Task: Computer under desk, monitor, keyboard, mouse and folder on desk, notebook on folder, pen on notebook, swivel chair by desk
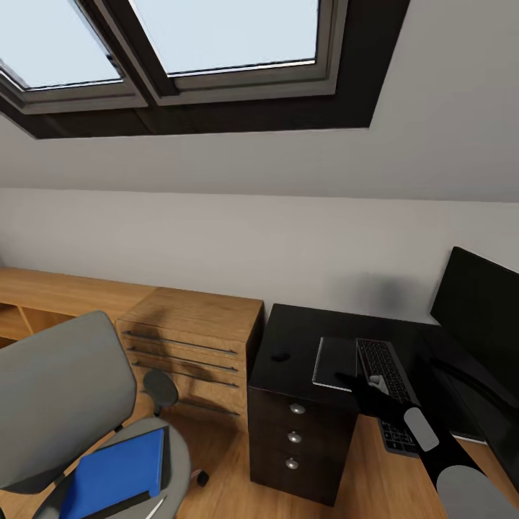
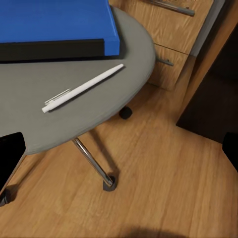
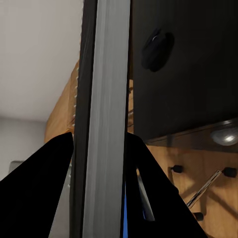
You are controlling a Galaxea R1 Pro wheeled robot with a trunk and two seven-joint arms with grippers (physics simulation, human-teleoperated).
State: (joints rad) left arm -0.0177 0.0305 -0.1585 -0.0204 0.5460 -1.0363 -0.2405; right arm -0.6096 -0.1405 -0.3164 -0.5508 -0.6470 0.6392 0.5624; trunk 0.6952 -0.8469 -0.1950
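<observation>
Right gripper [image 3: 99, 163] clamps slim dark grey keyboard [image 1: 384, 382] edge-on above glossy black desk [image 1: 303, 339]. Left gripper: fingers spread, empty, over white pen [image 2: 83, 88] on grey chair seat [image 2: 74, 124].

I see the desk [image 1: 303, 328] carrying the mouse [image 1: 280, 356] and the monitor [image 1: 479, 306]. The chair [image 1: 68, 393] seat carries the folder [image 1: 115, 472], with the pen [image 2: 82, 88] lying just beside it.

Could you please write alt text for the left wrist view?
A white pen lies on the grey seat of the swivel chair, beside a blue folder on the same seat. Below are the chair's chrome leg, a castor and wooden floor.
</observation>
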